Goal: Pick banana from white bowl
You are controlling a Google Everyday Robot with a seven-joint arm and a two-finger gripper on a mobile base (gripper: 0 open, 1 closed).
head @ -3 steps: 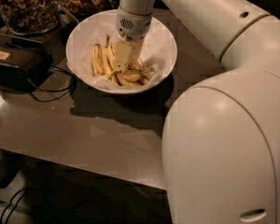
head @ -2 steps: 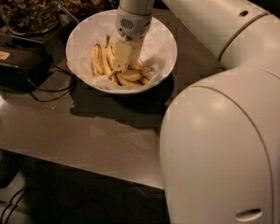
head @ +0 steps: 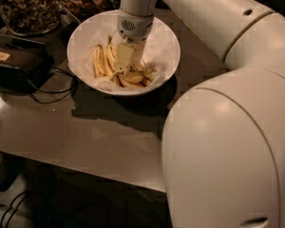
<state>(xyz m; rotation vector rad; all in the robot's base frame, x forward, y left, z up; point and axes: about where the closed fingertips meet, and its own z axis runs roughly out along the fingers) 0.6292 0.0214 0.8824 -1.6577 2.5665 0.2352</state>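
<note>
The white bowl stands on the table at the back, lined with crinkled white paper. Several yellow bananas lie in it. A curved banana lies along the bowl's near side, partly under my gripper; straighter bananas lie at the left. My gripper reaches straight down into the middle of the bowl, among the bananas and touching them. The arm hides what lies right under it.
Glass jars of nuts stand behind the bowl at the back left. A black box with cables lies left of the bowl. My arm's large white shell fills the right foreground. The table's front edge runs below.
The gripper stays down in the bowl at the same spot. The near white shell of the arm has shifted slightly left.
</note>
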